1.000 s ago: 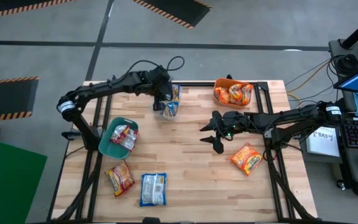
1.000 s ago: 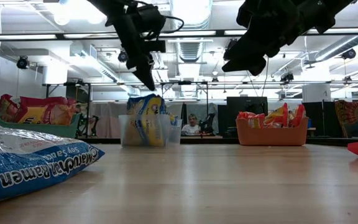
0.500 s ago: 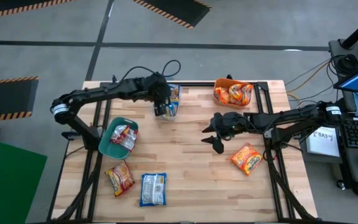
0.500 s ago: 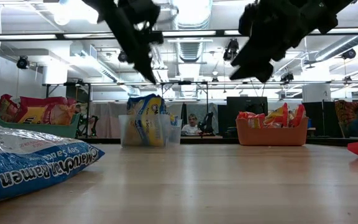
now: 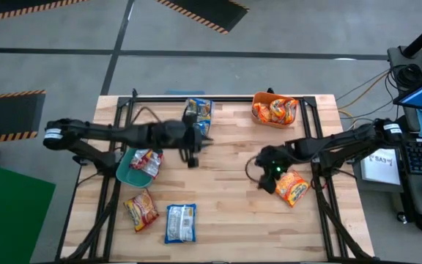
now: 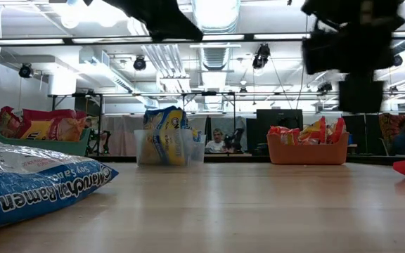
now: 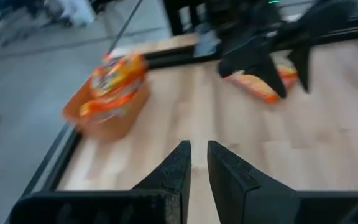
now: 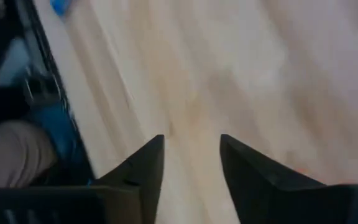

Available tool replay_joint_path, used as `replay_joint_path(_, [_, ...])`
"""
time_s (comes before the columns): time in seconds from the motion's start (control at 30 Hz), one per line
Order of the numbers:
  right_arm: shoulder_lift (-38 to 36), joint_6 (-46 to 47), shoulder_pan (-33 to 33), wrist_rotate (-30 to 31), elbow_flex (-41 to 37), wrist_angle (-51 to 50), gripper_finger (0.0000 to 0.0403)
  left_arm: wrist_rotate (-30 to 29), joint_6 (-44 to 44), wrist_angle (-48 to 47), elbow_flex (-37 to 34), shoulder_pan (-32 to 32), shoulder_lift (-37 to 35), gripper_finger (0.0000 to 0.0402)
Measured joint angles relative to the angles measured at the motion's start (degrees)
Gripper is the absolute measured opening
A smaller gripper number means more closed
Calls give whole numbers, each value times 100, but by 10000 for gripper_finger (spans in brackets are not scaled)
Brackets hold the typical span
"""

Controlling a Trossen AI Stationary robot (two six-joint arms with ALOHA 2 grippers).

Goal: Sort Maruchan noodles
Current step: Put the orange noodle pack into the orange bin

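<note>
Our right end effector (image 5: 268, 174), fingers spread and empty, hangs just beside the orange packet (image 5: 291, 186) at the tabletop's (image 5: 226, 205) right side. The left end effector (image 5: 191, 144), fingers nearly pressed together and empty, sits mid-table near the clear bin (image 5: 198, 117). Three packets lie loose in all. We risk nudging that orange packet out of place if the fingers land off-center.
</note>
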Motion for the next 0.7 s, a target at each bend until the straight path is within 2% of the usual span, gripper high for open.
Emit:
replay_joint_path(0.1, [0,459,278,-316,0,-830,115,0,75,472,-314,-311,-5,36])
replay_joint_path(0.27, [48,1223,705,-338,0,-3375,47,-5,24,952,-635,-542,96,36])
replay_joint_path(0.37, [124,1550,949,-340,-1,-4324,16,-9,-132,988,-692,-549,175,36])
replay_joint_path(0.53, [280,1647,1128,-465,2,-3852,9,-11,-227,1004,-687,-549,232,36])
replay_joint_path(0.7, [668,1506,1121,-112,2,-3282,9,-11,-227,1043,-680,-553,233,36])
